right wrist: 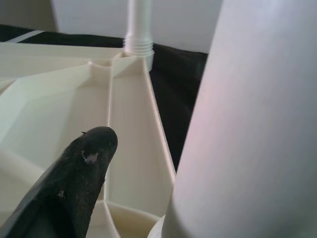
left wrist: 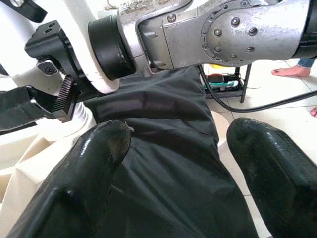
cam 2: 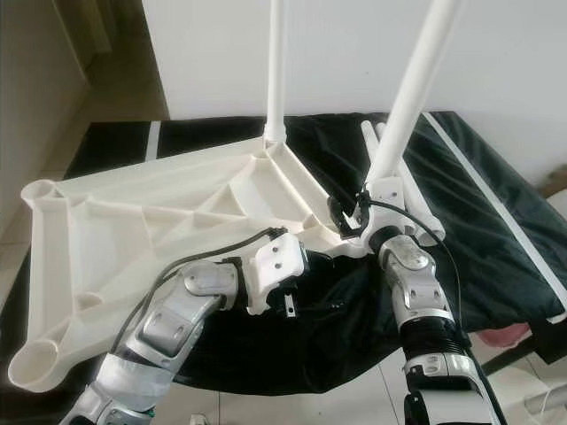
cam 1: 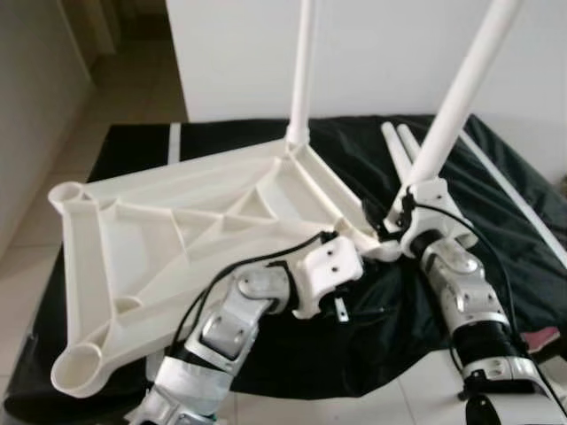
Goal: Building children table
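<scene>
I see the tabletop (cam 1: 151,248) lying upside down on a black cloth (cam 1: 496,204), ribs up, with 2 open sockets (cam 1: 81,365) at its left corners. At the far right corner 1 leg (cam 1: 302,71) already stands seated and upright.

My left gripper (left wrist: 173,173) sits at the near edge just under the near right corner, its fingers (left wrist: 99,148) spread wide with nothing between them, pointing across the cloth toward my right wrist.

My right gripper (cam 1: 399,217) is open around a 2nd leg (cam 1: 465,84) near its lower end, right at the near right corner socket. That leg's long axis seems to tilt up and to the right, but only from my viewing angle; it already stands in the socket, so I judge it needs screwing in. The right arm is the one to do it. 2 spare legs (cam 1: 397,146) lie on the cloth just beyond.
</scene>
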### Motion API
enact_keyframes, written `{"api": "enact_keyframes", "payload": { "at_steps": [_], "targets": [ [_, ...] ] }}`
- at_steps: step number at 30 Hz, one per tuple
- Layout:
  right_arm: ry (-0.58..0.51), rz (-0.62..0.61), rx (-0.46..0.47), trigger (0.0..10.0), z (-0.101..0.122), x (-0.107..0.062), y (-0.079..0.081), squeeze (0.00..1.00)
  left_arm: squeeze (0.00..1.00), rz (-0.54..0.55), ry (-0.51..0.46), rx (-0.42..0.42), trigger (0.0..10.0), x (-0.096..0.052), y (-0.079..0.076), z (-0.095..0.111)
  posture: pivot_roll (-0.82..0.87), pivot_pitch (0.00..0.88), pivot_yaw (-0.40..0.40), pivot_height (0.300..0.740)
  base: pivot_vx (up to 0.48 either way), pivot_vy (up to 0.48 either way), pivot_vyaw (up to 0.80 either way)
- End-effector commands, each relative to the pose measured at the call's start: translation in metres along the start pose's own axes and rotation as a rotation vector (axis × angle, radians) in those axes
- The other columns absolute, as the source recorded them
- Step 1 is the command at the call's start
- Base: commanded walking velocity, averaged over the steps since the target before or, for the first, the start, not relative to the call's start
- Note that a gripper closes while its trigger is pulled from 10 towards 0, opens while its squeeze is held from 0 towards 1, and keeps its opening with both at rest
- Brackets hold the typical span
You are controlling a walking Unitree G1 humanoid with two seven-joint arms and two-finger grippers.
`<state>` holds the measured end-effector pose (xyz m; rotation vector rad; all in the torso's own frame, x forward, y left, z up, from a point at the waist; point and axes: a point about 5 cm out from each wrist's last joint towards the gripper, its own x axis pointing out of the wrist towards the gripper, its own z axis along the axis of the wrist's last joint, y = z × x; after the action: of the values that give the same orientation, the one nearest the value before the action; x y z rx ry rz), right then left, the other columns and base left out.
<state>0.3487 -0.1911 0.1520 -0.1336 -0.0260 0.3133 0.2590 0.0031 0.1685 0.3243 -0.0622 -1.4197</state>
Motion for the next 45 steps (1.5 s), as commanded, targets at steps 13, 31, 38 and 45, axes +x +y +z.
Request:
{"api": "enact_keyframes", "payload": {
  "at_steps": [13,31,38,45],
  "targets": [
    [0.112,0.251,-0.022,8.5,-0.019,0.011,0.003,0.00,0.00,0.097,0.023,0.023,10.0,-0.003,0.007,0.002,0.06,0.000,0.011,0.740,0.000,0.000,0.00],
    [0.145,0.105,0.039,10.0,-0.046,-0.028,-0.031,0.00,0.00,0.002,-0.001,0.045,10.0,0.007,0.005,0.007,-0.05,0.000,0.066,0.740,0.000,0.000,0.00],
    [0.162,-0.052,0.049,10.0,-0.049,-0.035,-0.042,0.00,0.00,-0.007,-0.008,0.037,10.0,0.015,0.001,0.008,-0.07,0.000,0.057,0.740,0.000,0.000,0.00],
    [0.163,-0.361,0.178,10.0,-0.041,-0.023,-0.043,0.00,0.00,0.000,-0.010,0.034,10.0,0.014,0.004,0.005,-0.08,0.000,0.038,0.740,0.000,0.000,0.00]
  ]
}}
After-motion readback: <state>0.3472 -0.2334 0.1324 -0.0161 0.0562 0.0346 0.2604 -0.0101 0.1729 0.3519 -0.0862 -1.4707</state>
